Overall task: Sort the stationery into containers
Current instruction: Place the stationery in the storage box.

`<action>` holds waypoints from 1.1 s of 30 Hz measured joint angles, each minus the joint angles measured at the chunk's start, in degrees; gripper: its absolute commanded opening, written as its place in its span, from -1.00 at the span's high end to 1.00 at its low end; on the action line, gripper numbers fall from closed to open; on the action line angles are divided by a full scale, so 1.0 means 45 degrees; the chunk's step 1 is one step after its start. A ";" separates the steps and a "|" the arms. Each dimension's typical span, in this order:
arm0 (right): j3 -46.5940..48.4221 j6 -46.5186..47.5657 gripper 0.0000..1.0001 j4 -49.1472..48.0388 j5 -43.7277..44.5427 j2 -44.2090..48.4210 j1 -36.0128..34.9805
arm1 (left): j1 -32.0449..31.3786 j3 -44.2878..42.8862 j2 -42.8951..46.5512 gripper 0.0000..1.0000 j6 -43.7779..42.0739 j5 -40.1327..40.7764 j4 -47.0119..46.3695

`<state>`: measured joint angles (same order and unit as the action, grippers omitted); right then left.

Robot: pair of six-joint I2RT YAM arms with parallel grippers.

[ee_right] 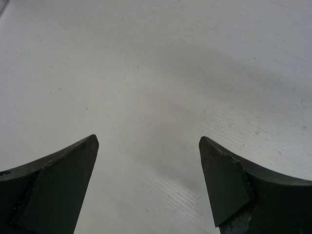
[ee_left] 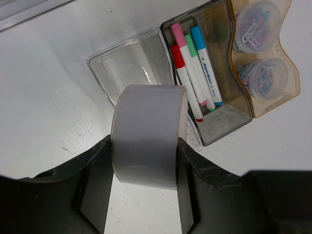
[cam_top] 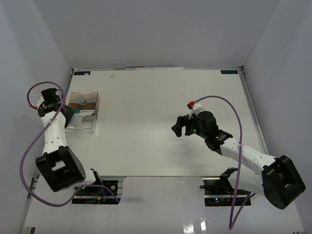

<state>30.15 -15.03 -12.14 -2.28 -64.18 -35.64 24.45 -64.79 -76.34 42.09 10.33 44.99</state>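
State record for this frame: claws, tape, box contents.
left claw: shut on large tape roll, beside the box, roll not yet in it
right claw: open, empty, over the table
markers: four in middle section; red, pink, green, blue caps
jars: two in amber section, paper clips inside
clear section: nothing seen in it
small tape roll, black-capped marker: not seen

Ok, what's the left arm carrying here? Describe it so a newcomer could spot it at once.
Go to the left edge of the table, where the amber box stands. Right by it the left tool clamps a wide grey tape roll. It is the only roll in view, far broader than the thin markers lying in the box.
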 measured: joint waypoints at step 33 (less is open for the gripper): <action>-0.0015 -0.0146 -0.80 -0.0005 0.0175 0.0015 0.0000 | 0.0107 0.0651 -0.1491 -0.96 0.0491 -0.0107 -0.0627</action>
<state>30.09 -15.68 -12.16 -1.50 -64.12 -35.64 24.93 -61.87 -83.05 44.29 9.85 42.17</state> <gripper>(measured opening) 0.900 0.937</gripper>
